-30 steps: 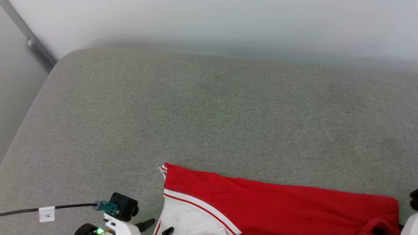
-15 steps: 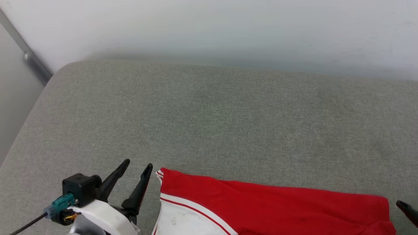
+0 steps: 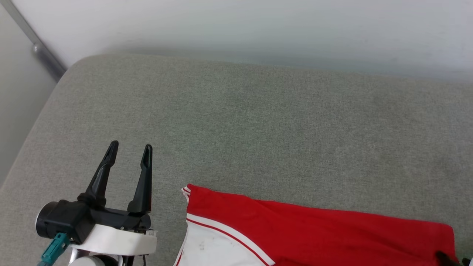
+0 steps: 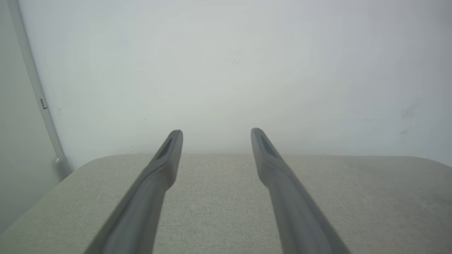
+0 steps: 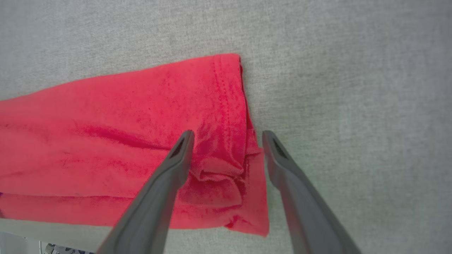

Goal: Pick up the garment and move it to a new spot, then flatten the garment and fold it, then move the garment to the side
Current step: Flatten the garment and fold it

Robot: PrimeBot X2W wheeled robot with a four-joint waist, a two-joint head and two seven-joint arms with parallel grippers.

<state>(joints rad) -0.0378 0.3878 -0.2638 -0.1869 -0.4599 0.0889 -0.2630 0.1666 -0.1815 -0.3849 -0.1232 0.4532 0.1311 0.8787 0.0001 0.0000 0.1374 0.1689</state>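
Nearest the robot, the red shirt [image 3: 314,236] lies flat on the grey cushion [image 3: 258,129] at the bottom edge of the head view, running from just left of centre to the lower right corner. Its white sleeve [image 3: 210,247], edged with a red and white stripe, is at its left end, and a striped corner of the trim pokes up beside it. In the right wrist view the right gripper [image 5: 229,134] is spread wide over the shirt's right end. One finger is above the rumpled red cloth near the stitched hem and the other above bare cushion just beside the shirt's edge. It is pinching nothing, and whether the tips touch the cloth cannot be told. The left gripper [image 3: 131,145] is at the lower left of the head view, apart from the shirt's sleeve end. Its two dark fingers are spread, with nothing between them, and point toward the far side of the cushion. Beyond the cushion's rounded far edge stands a plain pale wall [image 3: 258,29], with a grey pipe [image 3: 40,51] slanting down at the far left corner.
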